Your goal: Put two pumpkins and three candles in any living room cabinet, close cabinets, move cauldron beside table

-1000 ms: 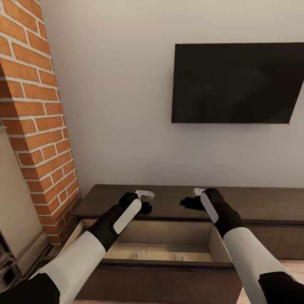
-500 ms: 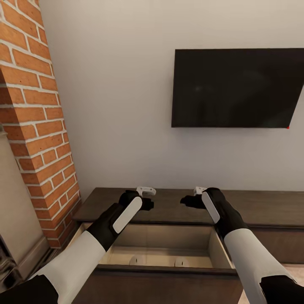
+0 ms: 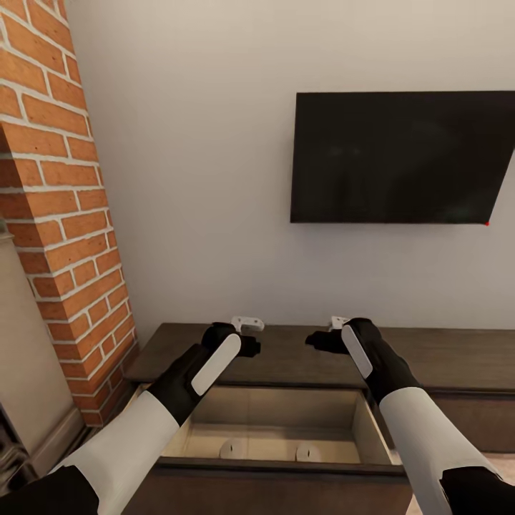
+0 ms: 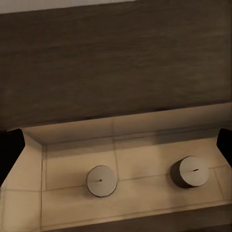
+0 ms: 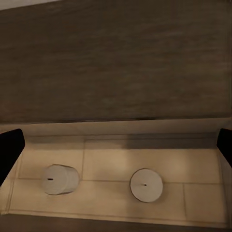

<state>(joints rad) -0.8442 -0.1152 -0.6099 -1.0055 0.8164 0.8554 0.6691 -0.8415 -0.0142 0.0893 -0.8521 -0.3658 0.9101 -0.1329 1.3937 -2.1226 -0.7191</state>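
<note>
Standing upright, candles (image 4: 102,181) in open cabinet (image 3: 286,422)

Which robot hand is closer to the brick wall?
The left. The left gripper hangs above the cabinet, on the side toward the brick wall. The right gripper hangs further along the cabinet, under the TV.

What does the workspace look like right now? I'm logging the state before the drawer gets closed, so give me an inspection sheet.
Surface: dark wood cabinet top, bare where visible.
Job's things: open drawer of the cabinet, pale inside, holding two candles, one left, one right, upright and apart.
Clutter: nothing seen.
Grippers: left gripper and right gripper hover over the cabinet top, both open and empty.
Cables: nothing seen.
Surroundings: wall-mounted black TV, brick column at left.
</note>
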